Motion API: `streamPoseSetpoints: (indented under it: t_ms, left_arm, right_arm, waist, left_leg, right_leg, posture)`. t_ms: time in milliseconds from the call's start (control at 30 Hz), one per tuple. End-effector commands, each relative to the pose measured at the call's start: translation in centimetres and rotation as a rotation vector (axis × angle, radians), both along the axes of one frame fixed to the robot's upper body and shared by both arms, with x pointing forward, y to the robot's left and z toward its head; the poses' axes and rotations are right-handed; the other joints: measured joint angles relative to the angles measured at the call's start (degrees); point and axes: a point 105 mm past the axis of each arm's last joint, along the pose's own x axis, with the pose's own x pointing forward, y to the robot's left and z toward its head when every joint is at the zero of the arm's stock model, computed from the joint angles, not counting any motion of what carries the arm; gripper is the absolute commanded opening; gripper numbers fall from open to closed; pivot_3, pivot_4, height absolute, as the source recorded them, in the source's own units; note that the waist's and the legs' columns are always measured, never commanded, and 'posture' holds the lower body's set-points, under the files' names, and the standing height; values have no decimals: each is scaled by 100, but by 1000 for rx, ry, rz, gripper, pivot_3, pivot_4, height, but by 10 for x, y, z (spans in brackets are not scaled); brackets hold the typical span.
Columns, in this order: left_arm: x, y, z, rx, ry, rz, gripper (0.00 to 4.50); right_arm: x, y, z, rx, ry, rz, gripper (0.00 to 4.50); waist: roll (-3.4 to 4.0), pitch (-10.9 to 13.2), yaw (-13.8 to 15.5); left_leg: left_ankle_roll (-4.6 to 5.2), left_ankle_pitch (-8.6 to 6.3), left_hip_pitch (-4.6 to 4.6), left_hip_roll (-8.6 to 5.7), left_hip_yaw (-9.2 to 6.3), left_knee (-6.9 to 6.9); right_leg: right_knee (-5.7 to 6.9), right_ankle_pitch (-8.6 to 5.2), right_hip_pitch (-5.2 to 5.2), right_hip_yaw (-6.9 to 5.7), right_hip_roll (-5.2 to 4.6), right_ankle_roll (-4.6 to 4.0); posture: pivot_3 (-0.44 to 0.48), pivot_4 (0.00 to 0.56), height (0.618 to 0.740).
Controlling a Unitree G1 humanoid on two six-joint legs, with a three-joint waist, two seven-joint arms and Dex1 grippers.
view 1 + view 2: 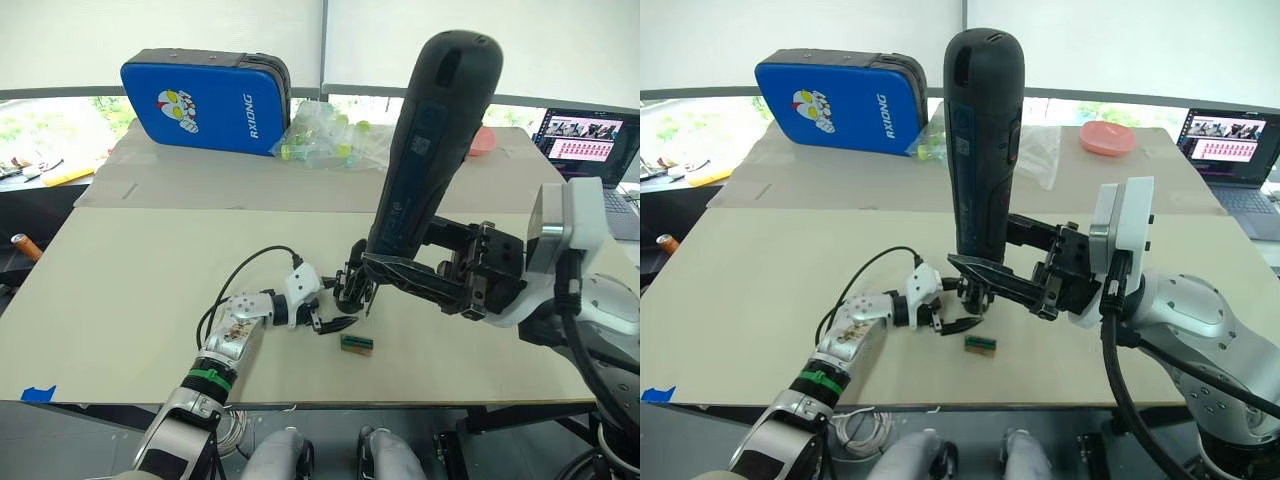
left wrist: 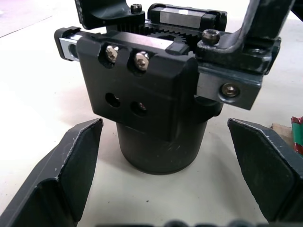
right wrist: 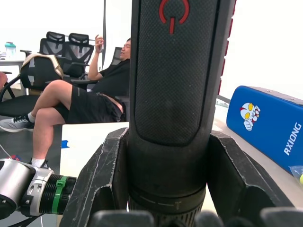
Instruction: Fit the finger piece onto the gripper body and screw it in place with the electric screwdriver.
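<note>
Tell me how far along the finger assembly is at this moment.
Done: the finger piece sits on the gripper body, two screws showing in it, two holes still empty. In hand: the right gripper holds the electric screwdriver upright over the body, while the open left gripper flanks it. Left: apparently the empty holes; screw tightness can't be judged.

A big blue padded case [image 1: 205, 103] with a cartoon print and white lettering stands at the far left of the pale beige table [image 1: 130, 290]. Right of it lies a heap of clear plastic bags [image 1: 325, 135] with green-capped pieces. A pink shallow dish [image 1: 1108, 138] sits far right, and an open laptop [image 1: 1227, 140] beyond the right edge. A tiny green-and-brown rectangular block [image 1: 357, 344] lies near the front. A seated person [image 3: 90, 92] in black shows beside office chairs [image 3: 59, 45].
</note>
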Motion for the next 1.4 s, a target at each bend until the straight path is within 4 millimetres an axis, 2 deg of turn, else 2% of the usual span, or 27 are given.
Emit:
streamPoseSetpoints:
  t_ms: [33, 267, 367, 433, 467, 567, 833, 1067, 1367, 1400]
  left_arm:
    - [-2, -7, -10, 31, 22, -7, 4446]
    - [-4, -15, -12, 20, 27, -19, 4446]
    - [-1, -13, -15, 40, 21, -5, 3574]
    - [1, -10, -17, 49, 25, 4, 2599]
    - [2, -8, -18, 51, 28, 6, 2281]
    - [3, -3, -18, 43, 35, -13, 2281]
    - [9, -4, -2, 32, 17, -177, 2281]
    - [18, 1, -4, 99, -11, -204, 2281]
    - [18, 5, -13, 110, 42, -194, 2281]
    - [17, 7, -14, 109, 37, -190, 2781]
  right_arm:
    - [-10, -2, 14, 23, -90, -3, 1881]
    - [-10, -3, 13, 21, -89, -9, 1881]
    - [-10, -3, 12, 18, -88, -10, 1881]
    - [-10, -3, 12, 16, -87, -11, 1881]
    - [-10, -3, 12, 15, -87, -11, 1881]
    - [-11, -3, 12, 13, -87, -15, 1881]
    - [-12, -4, 11, 13, -77, -16, 1881]
    - [-12, -5, 13, 19, -80, -28, 1881]
    - [-13, -5, 11, 19, -71, -31, 1881]
    - [-13, -5, 10, 19, -70, -30, 1881]
  waist:
    - [0, 0, 18]
    - [0, 0, 70]
    - [0, 0, 85]
    - [0, 0, 86]
    - [0, 0, 86]
    - [0, -1, 86]
    - [0, 0, 77]
    - [-1, -1, 71]
    - [-2, -1, 44]
    - [-2, -1, 41]
  left_leg:
    - [-1, 0, 0, 0, 0, 0]
    - [2, -2, 1, 0, 0, 2]
    - [3, -2, 1, 0, 0, 4]
    - [5, -3, 2, -1, 0, 7]
    - [5, -3, 2, 0, 0, 8]
    - [6, -3, 5, 0, 0, 10]
    - [3, 1, 1, 1, 0, 13]
    - [30, 22, -30, 0, 1, 13]
    - [17, -3, -30, 1, 1, 15]
    - [16, -2, -29, 1, 1, 15]
  right_leg:
    - [0, 0, 0, 0, 0, 0]
    - [-1, 0, 1, 1, -1, 0]
    - [-1, 0, 1, 0, -1, 1]
    - [-1, 2, 3, 0, -1, 4]
    - [-1, 3, 3, 0, -1, 5]
    - [-1, 5, 6, 0, -1, 8]
    - [-1, 4, 3, -5, 0, 20]
    - [-3, 17, -4, -9, 0, 1]
    - [-8, 18, -1, -8, -1, 6]
    - [-8, 19, -1, -8, -1, 7]
  posture:
    - [0, 150, 740]
    - [0, 150, 740]
    - [0, 150, 740]
    - [0, 150, 740]
    - [0, 150, 740]
    - [0, 150, 740]
    - [0, 150, 740]
    - [0, 150, 740]
    - [0, 150, 740]
    - [0, 150, 740]
